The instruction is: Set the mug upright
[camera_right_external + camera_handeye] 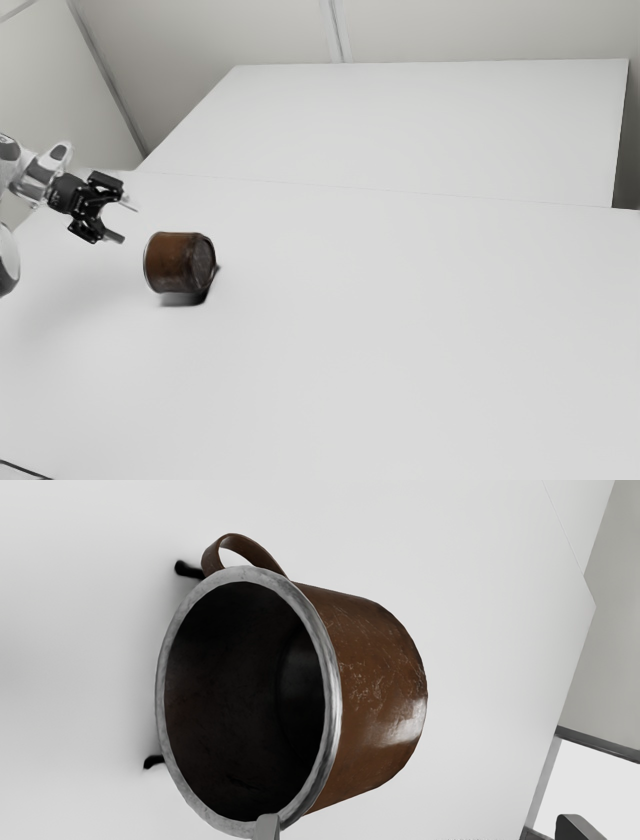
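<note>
In the exterior view my gripper is at the left, its fingers spread, with bare space between it and the brown mug. The mug lies on its side on the white table, its closed base facing the exterior view's right. From the wrist view, the mug turns its grey rim and dark hollow inside toward my hand, and its looped handle sticks out from one side. The tips of my gripper stand wide apart, one overlapping the rim's edge in the picture; nothing is held.
The white table extends around the mug, and a second white surface lies behind it. Pale walls rise beyond. A thin dark line crosses the near left corner of the exterior view.
</note>
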`<action>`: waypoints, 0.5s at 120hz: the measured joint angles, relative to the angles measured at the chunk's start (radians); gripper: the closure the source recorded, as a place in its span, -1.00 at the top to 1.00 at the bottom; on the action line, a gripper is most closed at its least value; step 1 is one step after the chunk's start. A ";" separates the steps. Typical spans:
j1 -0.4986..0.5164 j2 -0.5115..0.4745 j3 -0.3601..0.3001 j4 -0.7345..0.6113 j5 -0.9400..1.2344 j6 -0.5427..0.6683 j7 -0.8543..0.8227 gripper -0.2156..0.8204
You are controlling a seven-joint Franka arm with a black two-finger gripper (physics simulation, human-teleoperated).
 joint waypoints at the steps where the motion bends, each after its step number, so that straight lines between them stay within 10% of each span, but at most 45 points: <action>1: 0.000 0.003 0.000 -0.004 -0.006 -0.001 0.004 0.58; 60: 0.022 0.063 -0.017 -0.172 -0.304 -0.053 0.205 0.58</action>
